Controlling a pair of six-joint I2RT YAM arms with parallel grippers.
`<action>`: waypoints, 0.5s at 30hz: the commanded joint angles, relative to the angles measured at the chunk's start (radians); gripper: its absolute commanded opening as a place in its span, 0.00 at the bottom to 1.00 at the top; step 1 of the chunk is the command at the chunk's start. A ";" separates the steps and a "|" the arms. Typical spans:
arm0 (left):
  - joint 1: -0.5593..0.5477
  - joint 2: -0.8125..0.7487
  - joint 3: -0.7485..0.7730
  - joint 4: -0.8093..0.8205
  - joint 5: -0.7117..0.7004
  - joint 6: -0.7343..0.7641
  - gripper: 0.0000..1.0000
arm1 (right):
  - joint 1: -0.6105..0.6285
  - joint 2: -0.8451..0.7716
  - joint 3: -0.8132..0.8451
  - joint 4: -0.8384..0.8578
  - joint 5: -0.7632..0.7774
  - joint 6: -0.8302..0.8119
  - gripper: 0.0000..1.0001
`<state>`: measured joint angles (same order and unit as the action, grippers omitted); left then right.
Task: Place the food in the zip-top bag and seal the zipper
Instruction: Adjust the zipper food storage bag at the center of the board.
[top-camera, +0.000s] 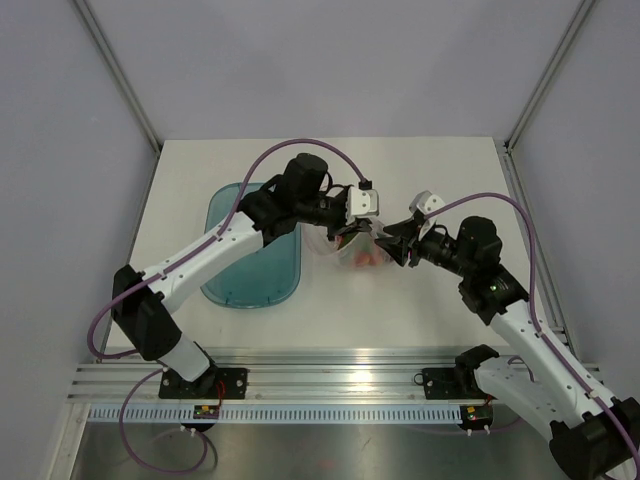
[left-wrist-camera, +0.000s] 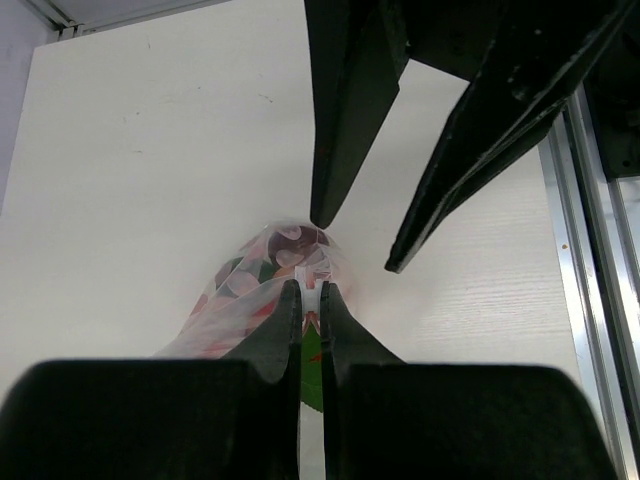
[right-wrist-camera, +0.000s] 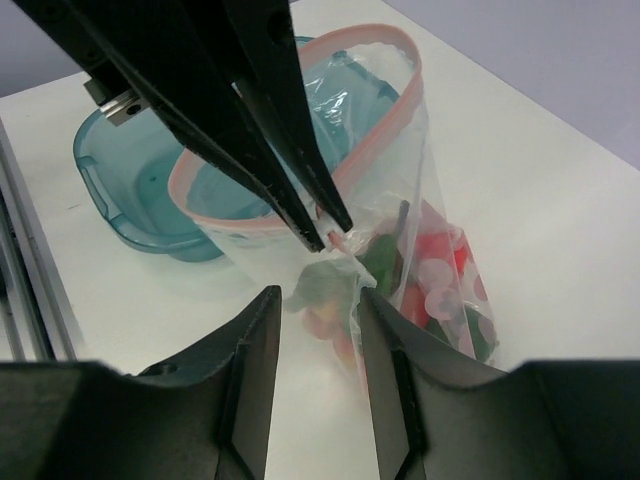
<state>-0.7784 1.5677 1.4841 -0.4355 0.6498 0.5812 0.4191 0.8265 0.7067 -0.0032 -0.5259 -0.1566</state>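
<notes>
We see a matte white table, evenly lit with only soft shadows, enclosed by pale grey walls, with slanting aluminium posts at its far corners and a slotted aluminium rail along its near edge.

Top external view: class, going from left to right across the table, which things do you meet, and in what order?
teal tray → zip-top bag with the food inside → right gripper
</notes>
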 joint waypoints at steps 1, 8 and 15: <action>0.010 -0.052 0.027 0.081 0.053 -0.023 0.00 | 0.004 0.014 0.033 -0.017 -0.063 -0.017 0.45; 0.010 -0.067 0.038 0.129 0.088 -0.055 0.00 | 0.003 0.126 0.089 0.037 -0.082 -0.032 0.47; 0.010 -0.060 0.057 0.149 0.106 -0.075 0.00 | 0.004 0.221 0.134 0.117 -0.120 -0.003 0.41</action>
<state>-0.7700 1.5459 1.4857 -0.3668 0.6983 0.5251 0.4191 1.0286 0.7803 0.0189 -0.6155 -0.1684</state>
